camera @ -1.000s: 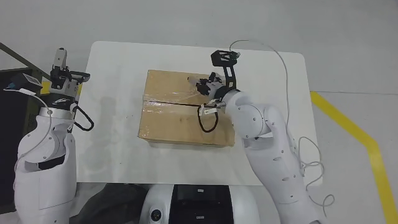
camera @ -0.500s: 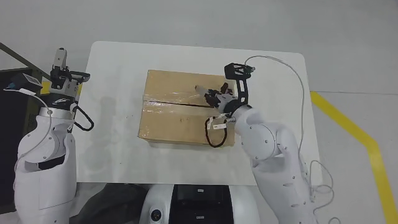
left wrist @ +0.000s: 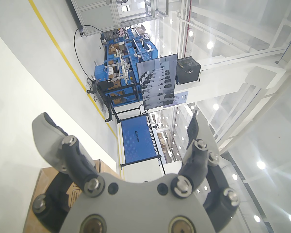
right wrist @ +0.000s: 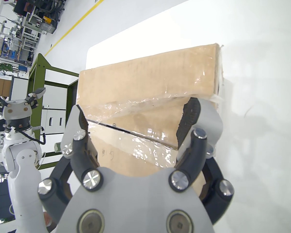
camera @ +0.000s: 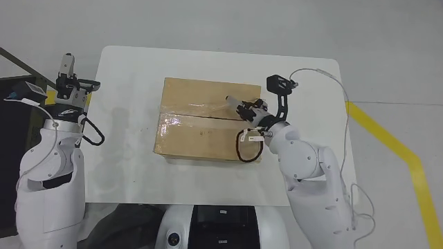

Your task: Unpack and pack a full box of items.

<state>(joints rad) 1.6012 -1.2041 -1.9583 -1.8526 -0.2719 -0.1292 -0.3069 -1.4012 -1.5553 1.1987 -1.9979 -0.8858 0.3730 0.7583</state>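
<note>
Box (camera: 195, 126) lies under right jaws, spread apart.

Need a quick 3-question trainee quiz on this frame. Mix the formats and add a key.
1. True or false: the top flaps of the cardboard box stand open.
2. Where is the right claw? A) out over the floor B) above the box's top, at one end C) down inside the box
3. Fill in: the left claw, raised by a corner of the white table, has its jaws ____.

Key:
1. False; the flaps lie flat under clear tape.
2. B.
3. Open.
</note>
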